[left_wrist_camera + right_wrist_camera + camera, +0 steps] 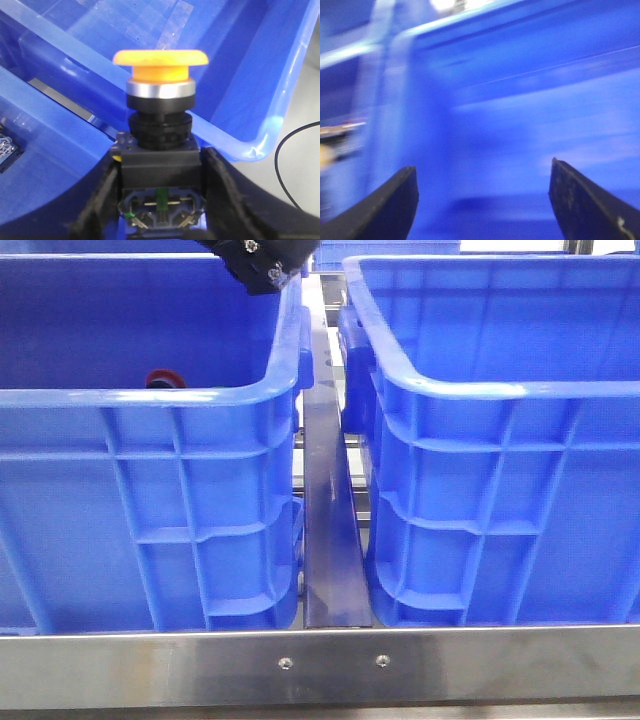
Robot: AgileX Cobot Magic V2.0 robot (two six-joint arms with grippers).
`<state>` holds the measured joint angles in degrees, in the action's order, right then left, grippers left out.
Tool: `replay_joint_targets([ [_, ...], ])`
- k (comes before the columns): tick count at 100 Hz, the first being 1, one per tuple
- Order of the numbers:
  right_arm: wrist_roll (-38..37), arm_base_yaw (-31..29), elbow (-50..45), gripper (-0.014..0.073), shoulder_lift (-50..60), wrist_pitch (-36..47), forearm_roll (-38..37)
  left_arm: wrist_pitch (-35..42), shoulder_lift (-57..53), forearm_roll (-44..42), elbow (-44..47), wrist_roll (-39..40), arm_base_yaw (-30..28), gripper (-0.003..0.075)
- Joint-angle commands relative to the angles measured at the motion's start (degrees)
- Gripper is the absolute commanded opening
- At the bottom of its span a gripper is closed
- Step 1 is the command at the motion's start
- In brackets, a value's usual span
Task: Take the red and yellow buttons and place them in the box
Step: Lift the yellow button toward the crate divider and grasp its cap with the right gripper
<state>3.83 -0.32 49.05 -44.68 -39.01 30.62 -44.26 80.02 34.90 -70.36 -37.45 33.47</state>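
Observation:
In the left wrist view my left gripper [159, 172] is shut on the dark body of the yellow button [160, 57], whose orange mushroom cap points away from the fingers. Below it lie the rims of two blue crates [240, 90]. In the front view only the left arm's dark wrist [262, 262] shows, above the left crate's [150, 490] inner corner. A red button [165, 379] peeks over that crate's near rim, inside it. The right crate [500, 460] stands beside it. My right gripper [482, 172] is open and empty, close to a blurred blue crate wall [520, 115].
A metal rail [328, 520] runs between the two crates. A steel table edge [320, 665] crosses the front. In the left wrist view a black cable [295, 165] lies on the grey surface beyond the crate corner.

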Motion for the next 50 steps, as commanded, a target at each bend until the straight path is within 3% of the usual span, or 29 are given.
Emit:
replay_joint_targets([
  [1,9.79,0.08,2.92,0.0570,-2.59,0.50,16.17,2.64,-1.77,2.39,-1.44,-0.09,0.43,0.0118],
  [11,20.41,0.08,3.07,0.0570,-6.25,-2.97,33.37,2.64,-1.77,2.39,-1.44,-0.09,0.43,0.0117],
  [25,32.94,0.59,3.07,0.0570,-12.95,-8.56,48.88,2.64,-1.77,2.39,-1.44,-0.09,0.43,0.0117],
  [37,37.10,3.54,3.12,0.0570,-18.33,-8.64,54.63,2.64,-1.77,2.39,-1.44,-0.09,0.43,0.0118],
  [50,37.84,8.12,4.48,0.0570,-23.83,-8.78,55.03,2.64,-1.77,2.39,-1.44,-0.09,0.43,0.0118],
])
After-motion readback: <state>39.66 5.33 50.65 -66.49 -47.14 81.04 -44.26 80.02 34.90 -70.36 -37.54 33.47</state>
